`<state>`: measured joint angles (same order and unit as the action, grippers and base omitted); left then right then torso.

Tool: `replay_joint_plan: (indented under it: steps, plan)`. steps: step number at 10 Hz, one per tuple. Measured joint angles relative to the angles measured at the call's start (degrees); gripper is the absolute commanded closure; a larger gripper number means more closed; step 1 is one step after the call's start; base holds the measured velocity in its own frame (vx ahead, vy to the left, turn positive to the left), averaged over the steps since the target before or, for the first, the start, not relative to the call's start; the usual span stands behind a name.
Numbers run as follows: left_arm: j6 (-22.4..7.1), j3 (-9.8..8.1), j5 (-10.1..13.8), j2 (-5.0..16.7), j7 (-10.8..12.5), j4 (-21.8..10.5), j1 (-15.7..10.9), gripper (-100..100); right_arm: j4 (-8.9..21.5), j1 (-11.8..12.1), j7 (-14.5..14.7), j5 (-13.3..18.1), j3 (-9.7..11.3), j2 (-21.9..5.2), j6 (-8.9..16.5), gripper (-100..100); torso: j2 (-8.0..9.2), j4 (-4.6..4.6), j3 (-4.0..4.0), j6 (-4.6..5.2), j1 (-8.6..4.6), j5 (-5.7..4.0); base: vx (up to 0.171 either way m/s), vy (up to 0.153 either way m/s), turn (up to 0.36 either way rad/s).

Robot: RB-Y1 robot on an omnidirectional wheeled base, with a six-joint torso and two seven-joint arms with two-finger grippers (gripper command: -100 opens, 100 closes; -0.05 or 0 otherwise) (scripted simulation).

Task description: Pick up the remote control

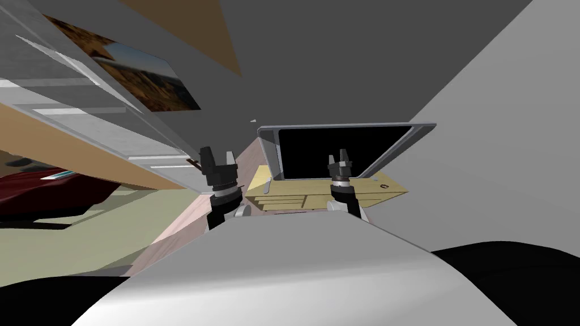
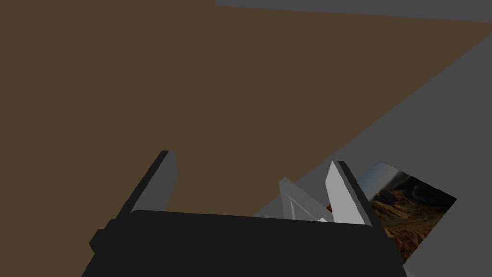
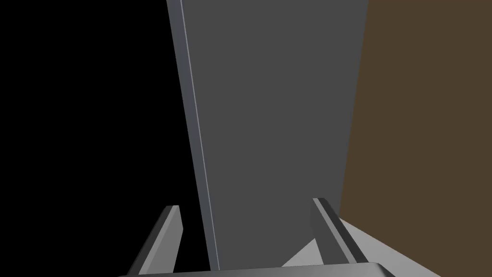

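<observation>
A TV (image 1: 340, 150) with a black screen and grey frame stands on a low, light wooden stand (image 1: 317, 195) straight ahead. On the stand's top lie a small dark item (image 1: 383, 186) near the right end and a slim pale piece (image 1: 261, 184) at the left end; I cannot tell which is the remote control. My left gripper (image 1: 218, 155) (image 2: 252, 173) is raised before the stand's left end, open and holding nothing. My right gripper (image 1: 341, 157) (image 3: 245, 211) is up in front of the screen, open and holding nothing, facing the TV's grey frame edge (image 3: 197, 144).
A dark red sofa (image 1: 34, 192) sits at the far left beside a pale green rug (image 1: 113, 226). A landscape picture (image 1: 141, 73) hangs on the grey wall. A strip of pinkish wooden floor (image 1: 187, 221) runs up to the stand.
</observation>
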<state>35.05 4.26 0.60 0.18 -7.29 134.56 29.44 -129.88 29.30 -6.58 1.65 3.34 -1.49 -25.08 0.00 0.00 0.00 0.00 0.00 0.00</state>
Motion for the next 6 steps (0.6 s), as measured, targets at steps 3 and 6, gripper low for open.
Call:
replay_joint_plan:
  steps: [3, 6]
  plan:
    - [0.13, -0.07, 0.46, 3.53, 0.28, 0.31, -0.55, -100, 0.0, 0.0, 0.0, 0.0, 0.0, 0.0, 0.0, 0, 0.1, 0.02, 0.06, -0.01, 0.17, 0.03, -0.03, 0.037, -0.141]
    - [0.06, -0.48, 1.56, 8.02, 0.95, 0.4, -1.97, -100, 0.0, -0.01, 0.0, 0.0, 0.0, -0.01, 0.0, 0, 0.21, 0.05, 0.12, 0.02, 0.27, 0.06, -0.055, 0.063, -0.233]
